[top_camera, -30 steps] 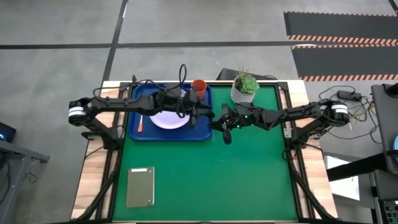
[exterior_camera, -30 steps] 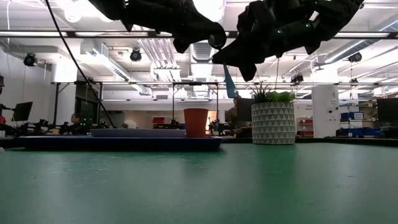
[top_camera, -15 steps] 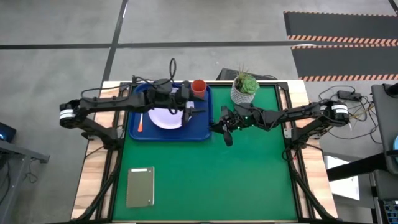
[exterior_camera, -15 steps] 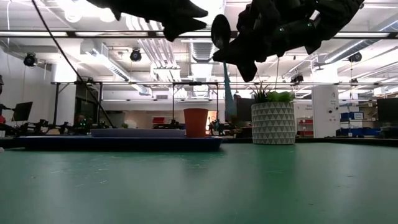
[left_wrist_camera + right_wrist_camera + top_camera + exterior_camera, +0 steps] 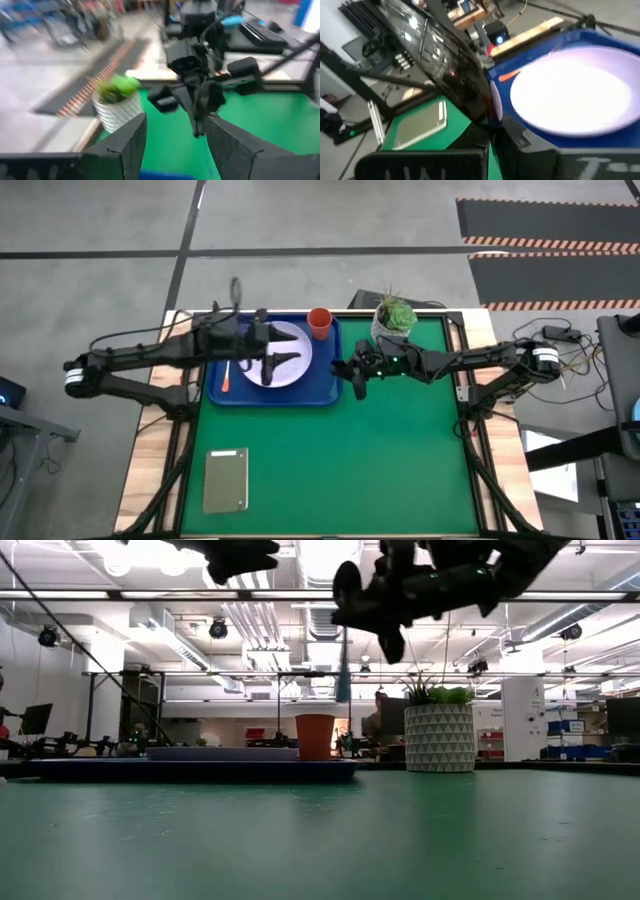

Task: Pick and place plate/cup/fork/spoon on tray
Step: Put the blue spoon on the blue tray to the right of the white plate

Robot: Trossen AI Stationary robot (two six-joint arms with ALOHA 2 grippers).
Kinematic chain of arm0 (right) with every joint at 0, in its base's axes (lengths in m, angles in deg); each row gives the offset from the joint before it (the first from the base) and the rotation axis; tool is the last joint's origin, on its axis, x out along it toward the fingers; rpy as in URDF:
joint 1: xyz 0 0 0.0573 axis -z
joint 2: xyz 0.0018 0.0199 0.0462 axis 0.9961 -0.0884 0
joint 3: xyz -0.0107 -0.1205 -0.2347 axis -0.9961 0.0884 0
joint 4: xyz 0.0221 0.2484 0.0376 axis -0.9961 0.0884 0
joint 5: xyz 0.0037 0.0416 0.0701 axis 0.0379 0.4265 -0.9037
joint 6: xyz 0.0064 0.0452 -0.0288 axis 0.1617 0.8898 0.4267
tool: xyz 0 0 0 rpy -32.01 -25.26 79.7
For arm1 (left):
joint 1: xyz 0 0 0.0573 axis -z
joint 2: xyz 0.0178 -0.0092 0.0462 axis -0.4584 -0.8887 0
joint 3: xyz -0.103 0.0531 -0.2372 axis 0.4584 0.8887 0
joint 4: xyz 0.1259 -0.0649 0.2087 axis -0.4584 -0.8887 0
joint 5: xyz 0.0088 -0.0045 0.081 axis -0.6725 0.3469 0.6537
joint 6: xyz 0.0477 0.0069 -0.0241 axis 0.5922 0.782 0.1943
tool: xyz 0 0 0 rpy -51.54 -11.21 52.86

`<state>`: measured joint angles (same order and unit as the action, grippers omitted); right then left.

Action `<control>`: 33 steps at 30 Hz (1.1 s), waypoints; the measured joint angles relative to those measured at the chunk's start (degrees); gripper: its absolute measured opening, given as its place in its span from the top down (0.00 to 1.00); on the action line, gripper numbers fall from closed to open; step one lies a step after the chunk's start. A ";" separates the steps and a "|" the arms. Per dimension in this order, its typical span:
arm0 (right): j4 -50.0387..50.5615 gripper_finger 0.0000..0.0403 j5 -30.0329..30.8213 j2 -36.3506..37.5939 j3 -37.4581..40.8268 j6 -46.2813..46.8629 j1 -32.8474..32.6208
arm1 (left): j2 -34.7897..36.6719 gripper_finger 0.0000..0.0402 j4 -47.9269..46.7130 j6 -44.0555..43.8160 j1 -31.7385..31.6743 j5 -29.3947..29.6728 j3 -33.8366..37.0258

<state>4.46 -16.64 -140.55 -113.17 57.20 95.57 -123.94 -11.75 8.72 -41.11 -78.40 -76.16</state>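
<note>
Now the left gripper (image 5: 272,363), fingers spread and empty, has pulled back left over the plate (image 5: 292,352) on the tray (image 5: 325,393), while the right gripper (image 5: 357,372) at frame centre clamps the spoon (image 5: 343,675), so it goes in next.

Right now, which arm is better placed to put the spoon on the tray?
Right. The right gripper holds the spoon just beside the tray; the left gripper is open and empty over the plate.

Both arms raised above the worktop's far half.
The left gripper (image 5: 275,364) hangs with fingers spread apart; the right gripper (image 5: 357,375) reaches toward it, fingers closed on a spoon's (image 5: 346,585) dark bowl.
</note>
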 joint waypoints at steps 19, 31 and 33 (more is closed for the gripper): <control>10.01 0.98 -12.57 -24.59 -25.66 12.75 7.80 | 18.77 0.60 25.91 2.58 0.39 3.64 22.68; 16.76 0.98 -4.80 -25.80 -26.22 13.53 8.43 | 22.35 0.60 21.09 1.30 0.54 3.00 22.83; 18.14 0.98 -2.91 -25.80 -26.01 13.51 8.40 | 22.63 0.60 21.03 1.01 0.54 3.00 22.83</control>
<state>22.60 -19.55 -166.35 -139.18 70.71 103.97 -101.31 9.29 9.73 -40.56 -75.39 -53.33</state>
